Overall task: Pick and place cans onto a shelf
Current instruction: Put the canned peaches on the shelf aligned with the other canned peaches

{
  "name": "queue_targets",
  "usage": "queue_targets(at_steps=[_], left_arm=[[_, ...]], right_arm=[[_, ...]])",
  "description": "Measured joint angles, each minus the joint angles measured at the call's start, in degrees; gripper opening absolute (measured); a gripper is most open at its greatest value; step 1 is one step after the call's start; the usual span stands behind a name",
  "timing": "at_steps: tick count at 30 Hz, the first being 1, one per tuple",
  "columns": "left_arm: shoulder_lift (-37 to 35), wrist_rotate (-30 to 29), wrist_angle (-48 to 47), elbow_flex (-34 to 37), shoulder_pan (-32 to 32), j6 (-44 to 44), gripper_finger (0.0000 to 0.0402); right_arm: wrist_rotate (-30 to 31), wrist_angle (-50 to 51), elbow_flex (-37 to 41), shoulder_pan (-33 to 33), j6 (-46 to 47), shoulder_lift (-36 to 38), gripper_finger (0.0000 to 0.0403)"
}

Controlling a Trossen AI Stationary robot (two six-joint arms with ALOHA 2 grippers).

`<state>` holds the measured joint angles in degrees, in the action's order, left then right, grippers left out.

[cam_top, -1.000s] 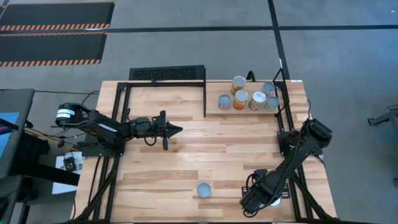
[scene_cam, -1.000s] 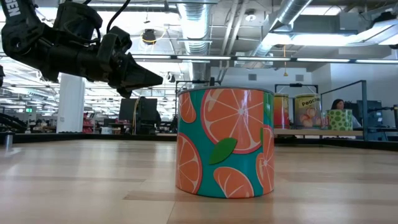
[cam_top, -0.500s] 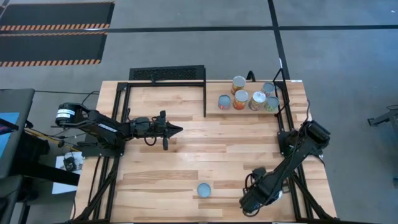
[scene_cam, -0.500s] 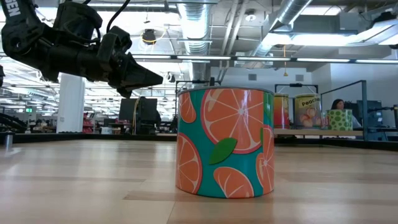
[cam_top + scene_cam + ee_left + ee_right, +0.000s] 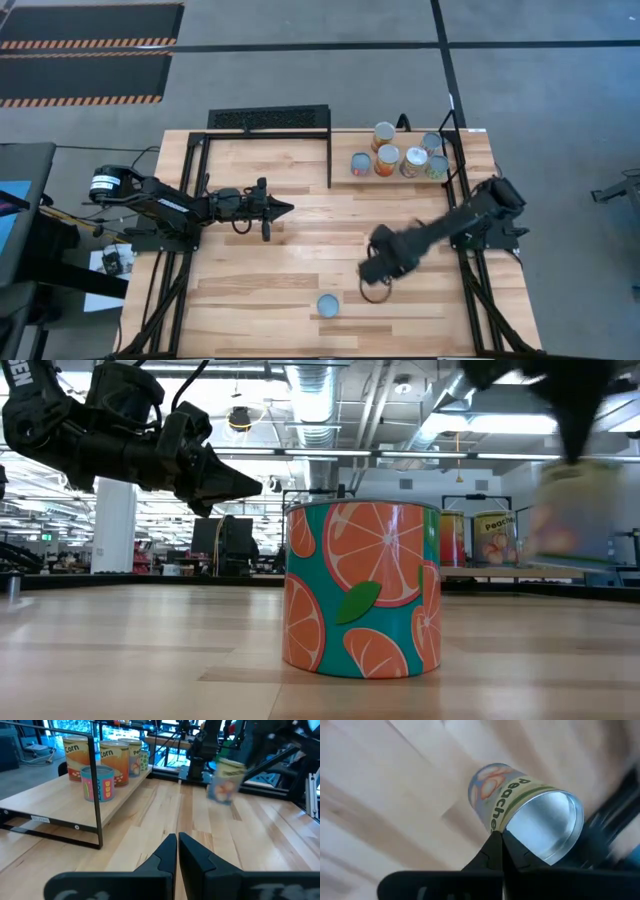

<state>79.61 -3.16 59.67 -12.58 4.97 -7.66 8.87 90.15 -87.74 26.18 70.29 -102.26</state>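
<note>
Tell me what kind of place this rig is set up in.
Probably a robotics lab or test bay in an open industrial-style workspace. The low view shows exposed ceiling ducts and rows of desks behind the wooden table, and the high view shows hazard-striped floor mats on bare grey floor beside it.

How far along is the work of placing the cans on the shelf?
Done: several cans stand grouped on the shelf at the table's far right. In hand: the right gripper holds a peaches can over mid-table. Left to do: one orange-patterned can stands near the table's front edge. The left gripper waits, shut.
</note>
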Motion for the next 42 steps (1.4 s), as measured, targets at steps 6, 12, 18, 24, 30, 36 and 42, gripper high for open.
queue_targets(at_steps=[6, 12, 18, 24, 30, 36, 42], left_arm=[[0.0, 0.0, 0.0, 0.0, 0.0, 0.3, 0.0006], [0.0, 0.0, -0.2, 0.0, 0.0, 0.5, 0.0006], [0.0, 0.0, -0.2, 0.0, 0.0, 1.2, 0.0006], [0.0, 0.0, -0.3, 0.0, 0.0, 1.2, 0.0006], [0.0, -0.1, -0.3, 0.0, 0.0, 1.2, 0.0006], [0.0, -0.1, -0.2, 0.0, 0.0, 1.2, 0.0006], [0.0, -0.1, -0.2, 0.0, 0.0, 1.1, 0.0006]], right_arm=[[7.7, -0.8, 0.0, -12.0, -34.3, -0.1, 0.0003], [11.2, -3.5, 0.0, -20.5, -57.6, -0.1, 0.0003], [10.6, -7.2, 3.0, -22.0, -66.6, -0.1, 0.0004], [10.4, -9.2, 9.0, -20.2, -67.4, 0.7, 0.0003], [9.7, -12.0, 13.2, -19.5, -65.4, 5.0, 0.0014], [8.5, -12.3, 14.2, -19.5, -62.6, 6.8, 0.0042], [7.5, -12.5, 14.2, -19.5, -61.7, 6.6, 0.008]])
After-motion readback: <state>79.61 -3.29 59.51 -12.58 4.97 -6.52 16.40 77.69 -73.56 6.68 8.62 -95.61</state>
